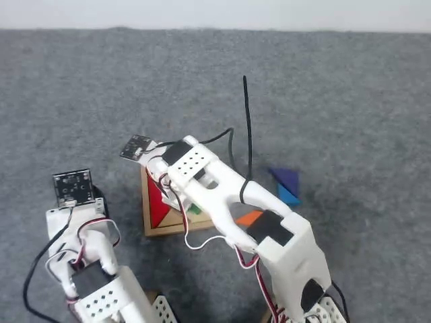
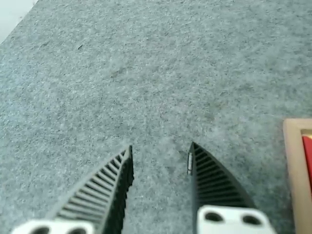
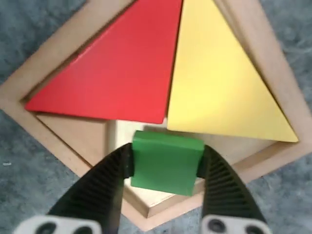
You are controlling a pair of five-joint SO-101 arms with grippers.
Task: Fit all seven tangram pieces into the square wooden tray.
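**Green piece gripped over the tray, 3 triangles already seated**

The right gripper (image 3: pixel 165 157) sits low over the square wooden tray (image 3: pixel 261 44), and its 2 ribbed fingers (image 3: pixel 105 190) are clamped on the green piece (image 3: pixel 165 168), 1 pad on each side of it. The green piece hangs over the bare wooden floor of the tray, close to 1 corner, and its far edge comes right up against the meeting point of the 2 big triangles. I cannot tell whether it touches the floor.

Inside the tray, the red triangle (image 3: pixel 117 73) and the yellow triangle (image 3: pixel 214 83) lie flat, side by side, sharing 1 long edge. Together they fill about half of the tray, and a small wood-coloured triangle lies beside the red one.

From the high view, the right arm (image 1: pixel 222 192) stretches across the tray and hides most of it. An orange piece (image 1: pixel 249 217) peeks out from under that arm, just beside the tray on the grey mat (image 1: pixel 337 101). Further out, on the side away from the left arm, a purple piece (image 1: pixel 286 178) and a blue piece (image 1: pixel 288 195) lie touching each other, well apart from the tray.

The left gripper (image 2: pixel 161 146) hovers above bare mat, jaws apart with nothing between them. The tray's edge lies just off to its side.
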